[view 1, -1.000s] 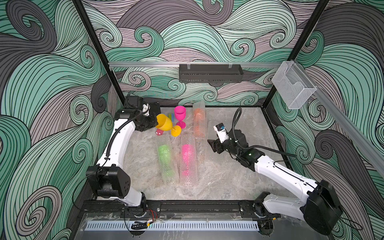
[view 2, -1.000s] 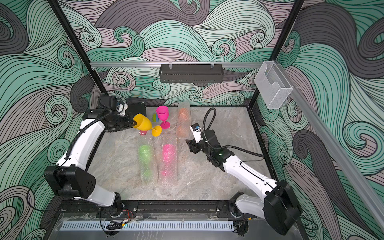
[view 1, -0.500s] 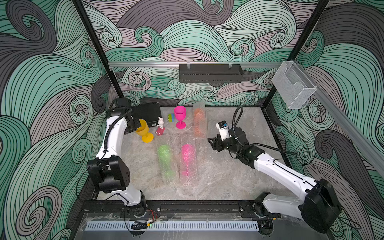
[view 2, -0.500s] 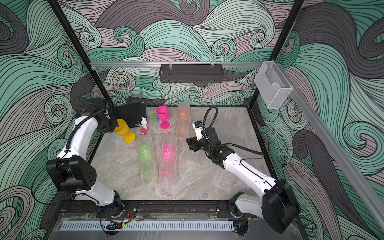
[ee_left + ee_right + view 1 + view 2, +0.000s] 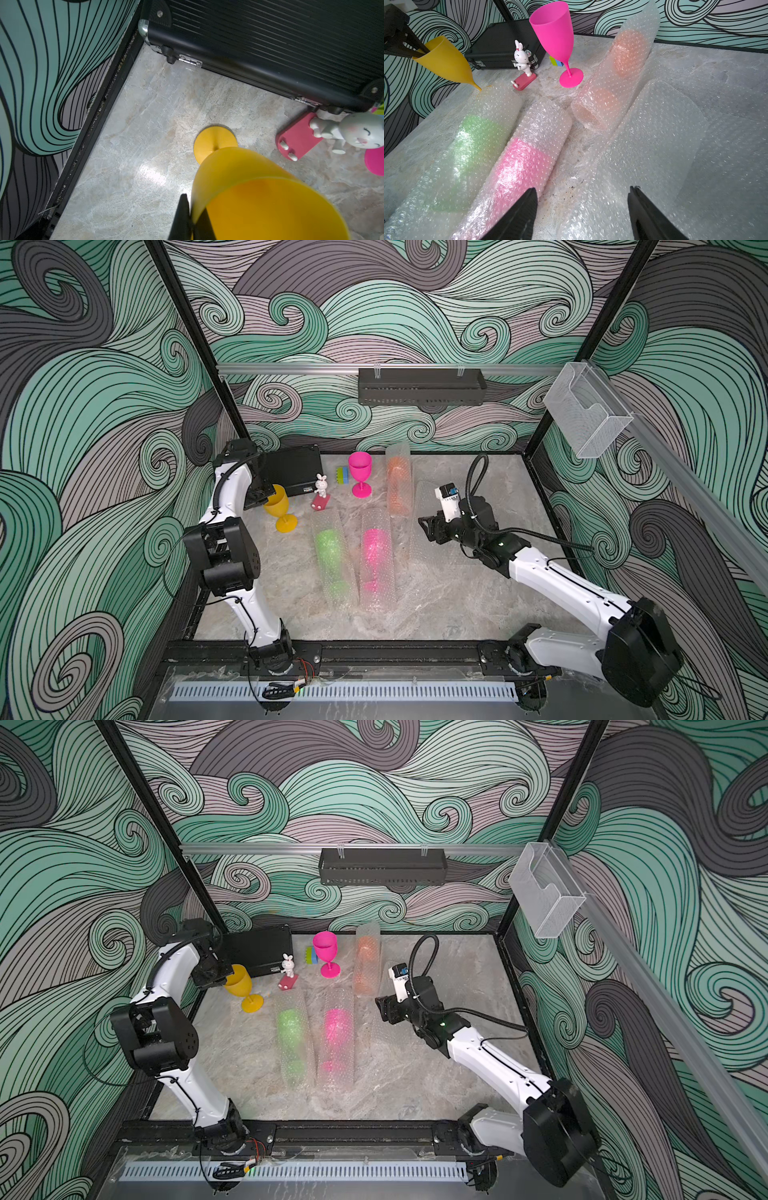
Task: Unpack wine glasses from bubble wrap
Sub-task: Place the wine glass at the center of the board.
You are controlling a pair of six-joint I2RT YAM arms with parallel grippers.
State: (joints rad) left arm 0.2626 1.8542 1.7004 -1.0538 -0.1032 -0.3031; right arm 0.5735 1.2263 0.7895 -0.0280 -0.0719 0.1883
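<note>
Left end effector (image 5: pixel 263 498) pinches yellow goblet (image 5: pixel 277 504) rim, goblet tilted, foot near worktop (image 5: pixel 457 597) by black case (image 5: pixel 291 468). Right end effector (image 5: pixel 582 193) spread, empty, nearer the pink wrapped tube (image 5: pixel 376 556): tube just centre-side of it, long axis running front-to-back.

Both wrist views, low, share the yellow goblet (image 5: pixel 249 197) (image 5: pixel 444 62).

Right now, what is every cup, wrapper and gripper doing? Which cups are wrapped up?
Yellow goblet: unwrapped, tilted, held by its rim.
Standing pink goblet: unwrapped, upright.
Green goblet: wrapped, lying down.
Other pink goblet: wrapped, lying down.
Orange goblet: wrapped, lying down.
Flat bubble wrap sheet: empty.
Left gripper: shut on the yellow goblet.
Right gripper: open, holding nothing.
Black case: closed.
</note>
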